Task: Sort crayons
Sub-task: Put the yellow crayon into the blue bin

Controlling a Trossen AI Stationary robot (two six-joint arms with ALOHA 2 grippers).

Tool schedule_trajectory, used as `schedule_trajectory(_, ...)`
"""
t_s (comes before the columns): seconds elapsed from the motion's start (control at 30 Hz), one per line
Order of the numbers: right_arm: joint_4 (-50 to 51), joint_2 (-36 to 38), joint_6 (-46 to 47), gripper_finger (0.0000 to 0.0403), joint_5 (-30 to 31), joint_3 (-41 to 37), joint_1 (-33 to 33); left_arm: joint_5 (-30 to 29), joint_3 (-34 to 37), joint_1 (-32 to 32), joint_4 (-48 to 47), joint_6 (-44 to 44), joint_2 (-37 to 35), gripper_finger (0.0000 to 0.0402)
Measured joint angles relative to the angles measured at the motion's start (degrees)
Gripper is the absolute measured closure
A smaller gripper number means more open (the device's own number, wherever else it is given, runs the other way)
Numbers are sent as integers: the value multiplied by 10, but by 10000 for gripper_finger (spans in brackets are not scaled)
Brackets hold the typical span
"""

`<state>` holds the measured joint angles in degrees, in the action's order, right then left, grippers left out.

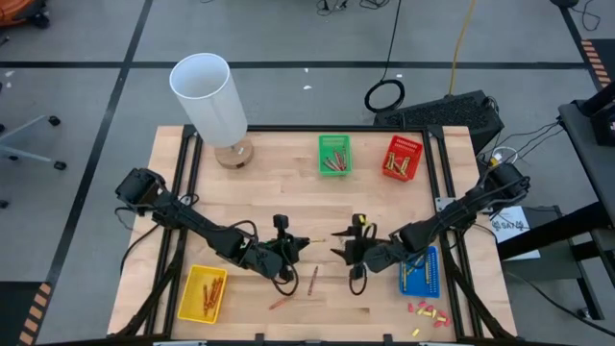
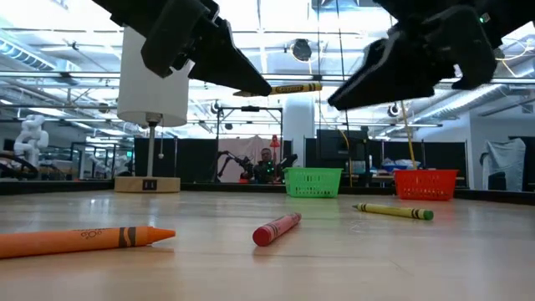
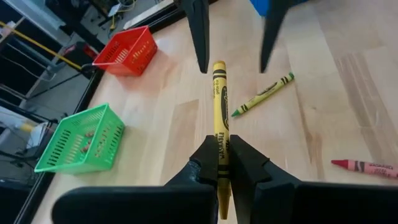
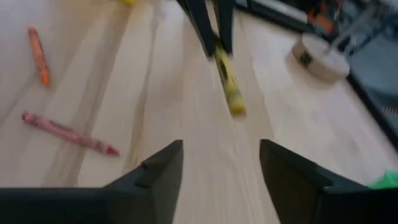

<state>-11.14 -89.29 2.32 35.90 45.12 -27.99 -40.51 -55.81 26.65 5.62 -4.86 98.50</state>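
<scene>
My left gripper (image 1: 286,250) is above the table's middle, shut on a yellow crayon (image 3: 219,106) that points toward the table's right; it also shows in the low view (image 2: 288,88). My right gripper (image 4: 221,162) is open and faces the crayon's free end (image 4: 231,99) from the right, a short way off and touching nothing. On the table lie a red crayon (image 2: 277,228), an orange crayon (image 2: 79,241) and an olive-yellow crayon (image 2: 393,211). More crayons lie in the baskets. My left gripper pinches the yellow crayon's rear part (image 3: 219,163) between its two fingers. The fingers are about level, pointing toward the table's right, and lie along the crayon. The crayon sticks out ahead of the fingertips, about level, lifted clear of the table.
A green basket (image 1: 334,156) and a red basket (image 1: 403,159) stand at the far edge. A yellow basket (image 1: 204,293) is near left and a blue basket (image 1: 420,271) near right. A white lamp (image 1: 207,96) stands far left. Small red and yellow stubs (image 1: 428,310) lie near right.
</scene>
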Motion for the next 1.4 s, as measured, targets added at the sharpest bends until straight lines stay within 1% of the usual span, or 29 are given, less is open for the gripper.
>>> schedule_trajectory(0.1,-59,-17,-48,179,0,0,2,3,0,0,0,0,0,388)
schedule_trajectory(0.17,-95,-30,-76,168,0,0,4,13,0,0,2,0,0,388)
schedule_trajectory(0.3,-135,-48,-110,165,-1,0,12,34,0,0,3,0,0,388)
schedule_trajectory(0.37,-148,-55,-123,171,-15,0,15,37,1,0,4,1,0,388)
schedule_trajectory(0.47,-173,-63,-138,188,-32,0,18,39,1,0,5,1,0,388)
schedule_trajectory(0.8,-181,-65,-140,269,-34,0,19,39,1,0,5,1,0,388)
schedule_trajectory(0.97,-185,-65,-140,297,-71,0,24,41,1,0,4,0,0,388)
schedule_trajectory(1.1,-189,-65,-134,317,-76,0,29,41,1,0,5,0,0,388)
schedule_trajectory(1.3,-189,-65,-131,360,-79,0,30,79,1,-1,18,1,0,388)
schedule_trajectory(1.4,-188,-65,-131,383,-80,0,30,82,1,0,24,7,0,388)
